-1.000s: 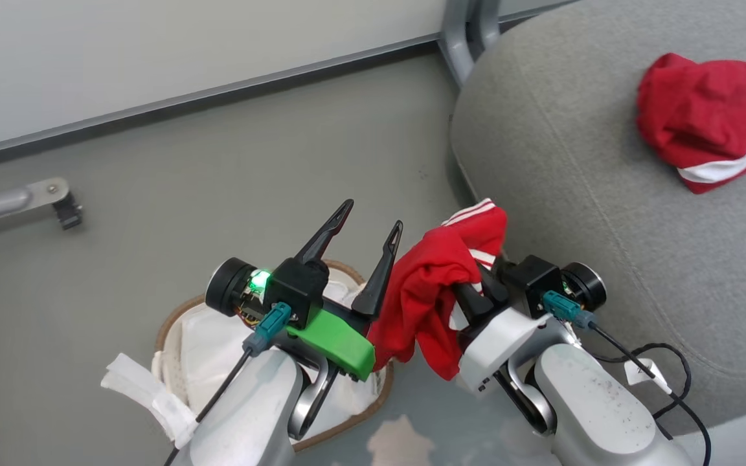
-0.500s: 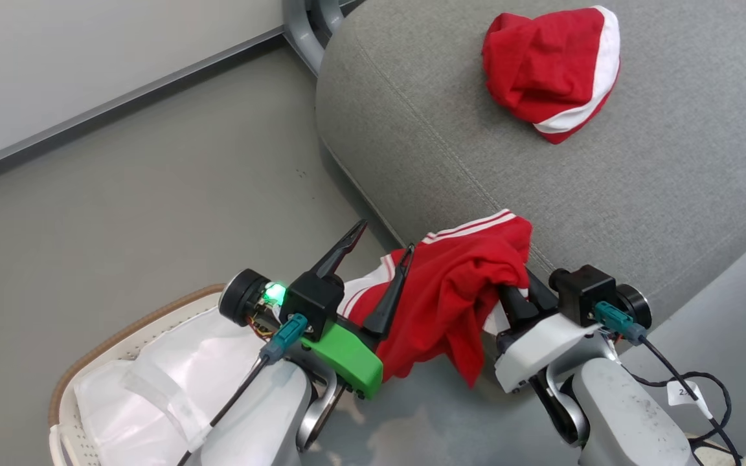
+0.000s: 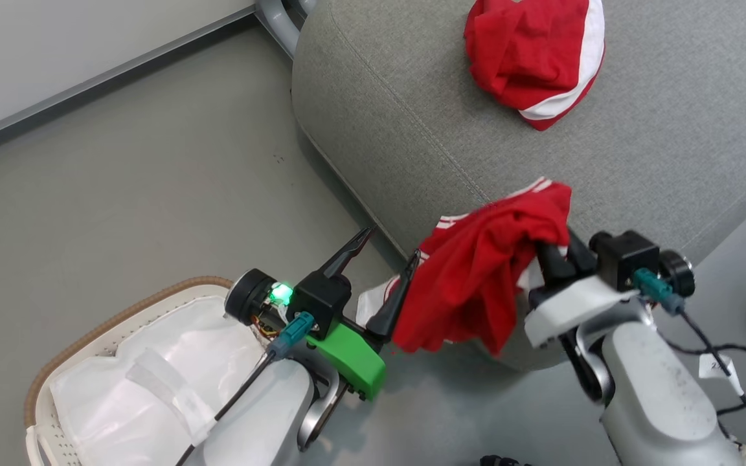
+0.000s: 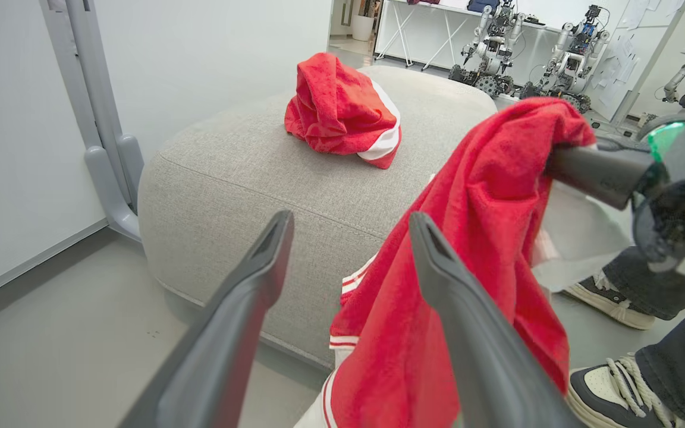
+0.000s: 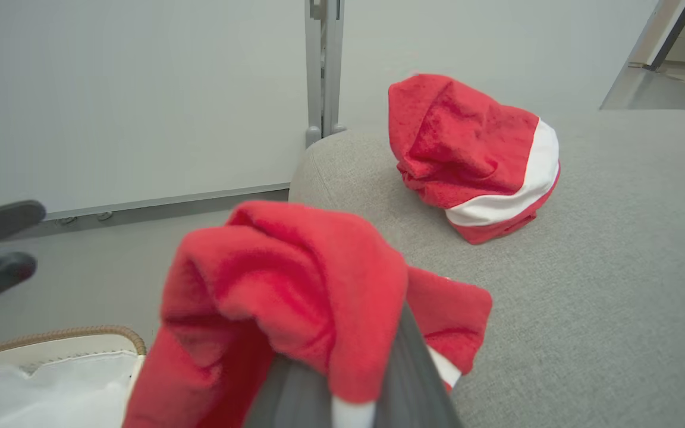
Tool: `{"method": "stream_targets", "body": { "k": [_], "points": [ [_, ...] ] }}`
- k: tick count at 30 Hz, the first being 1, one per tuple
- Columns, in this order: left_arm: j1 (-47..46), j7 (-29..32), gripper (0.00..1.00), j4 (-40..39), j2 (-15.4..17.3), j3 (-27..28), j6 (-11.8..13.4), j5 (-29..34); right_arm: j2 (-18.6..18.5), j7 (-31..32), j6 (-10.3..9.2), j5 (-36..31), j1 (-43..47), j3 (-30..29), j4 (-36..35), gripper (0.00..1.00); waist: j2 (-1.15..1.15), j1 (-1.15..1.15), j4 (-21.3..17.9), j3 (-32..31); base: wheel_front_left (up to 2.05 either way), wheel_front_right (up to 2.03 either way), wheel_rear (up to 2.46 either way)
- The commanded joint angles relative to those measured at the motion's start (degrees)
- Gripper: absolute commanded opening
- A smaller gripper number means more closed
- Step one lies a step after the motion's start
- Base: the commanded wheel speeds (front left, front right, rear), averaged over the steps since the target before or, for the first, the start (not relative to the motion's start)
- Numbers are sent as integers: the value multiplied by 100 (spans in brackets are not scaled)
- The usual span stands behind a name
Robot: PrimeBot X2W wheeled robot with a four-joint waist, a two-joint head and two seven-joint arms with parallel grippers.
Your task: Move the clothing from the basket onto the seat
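My right gripper [image 3: 551, 259] has carried the red garment [image 3: 476, 285] further toward the seat's [image 3: 671, 129] near edge; the camera swung too. Nearest left, the basket shows just its white liner. My left gripper [image 3: 394, 242] hangs beside the cloth, fingers spread, empty. My right is clamped on a bunched fold, the rest drooping. It looks light, limp and likely to drag, so a grip on the bunch suits it. Farther back, a second garment [image 3: 528, 58] lies crumpled on the seat.

The red garment [image 3: 476, 291] hides the tips of the right pincer [image 3: 546, 251]; the basket [image 3: 107, 321] runs off the head view's edge.
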Motion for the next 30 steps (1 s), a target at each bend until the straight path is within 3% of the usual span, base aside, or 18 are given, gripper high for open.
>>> {"method": "stream_targets", "body": {
  "k": [1,5,15,24,30],
  "points": [
    [19,-2,100,18,77,51,-14,51,-20,-29,-6,-142,-238,-109,-65,0,0,0,3,51,0,0,0],
    [88,-2,100,62,151,153,-15,114,-260,-29,-6,-357,-943,-388,-197,0,0,0,9,176,0,0,0],
    [175,-2,100,122,340,501,-15,287,-1392,-28,-6,-448,-3078,-743,-55,0,0,0,45,589,0,0,0],
    [-80,-2,100,152,404,559,-15,397,-2171,-28,-7,-1007,-4274,-1558,905,0,0,0,697,1120,0,0,0],
    [-255,-2,100,120,452,580,-16,459,-2301,-28,-7,-1730,-4665,-2343,1527,0,0,0,1142,1534,0,0,0]
  ]
}}
